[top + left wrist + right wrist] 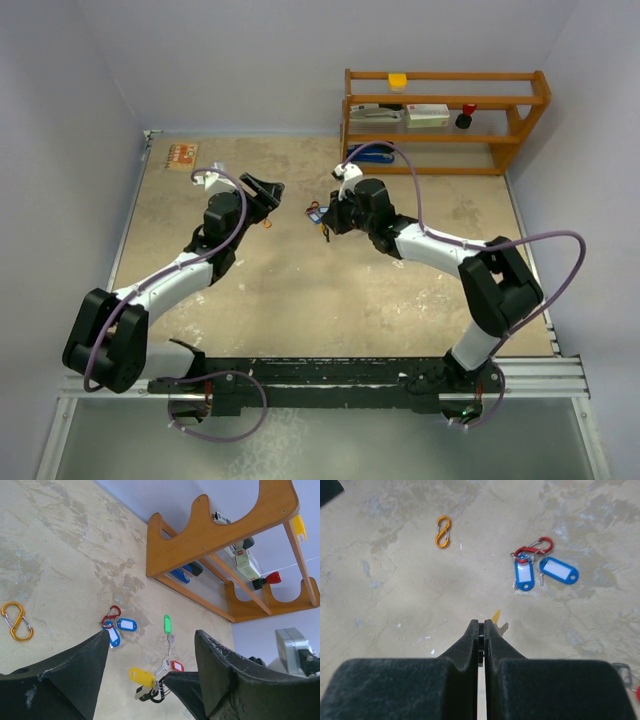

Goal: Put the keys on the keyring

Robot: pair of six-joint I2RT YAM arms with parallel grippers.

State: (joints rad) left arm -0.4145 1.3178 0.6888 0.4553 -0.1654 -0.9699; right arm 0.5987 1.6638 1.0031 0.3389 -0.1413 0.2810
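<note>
The left gripper [151, 637] is hovering above the table [60, 555] with its jaws standing wide apart and nothing between them. The right gripper [481, 626] is pressing its jaws flat together. In the left wrist view, a key with a yellow tag [141, 676] on a black ring [158, 694] is sitting right at the right gripper's tips; whether the ring is actually pinched cannot be told. Two blue-tagged keys [524, 575] are lying on the table, hooked to a red clip [536, 546]. A green-tagged key [167, 625] is lying alone near them. An orange clip [443, 531] is lying well apart from the keys. A wooden shelf [445, 100] is standing at the far edge of the table.
</note>
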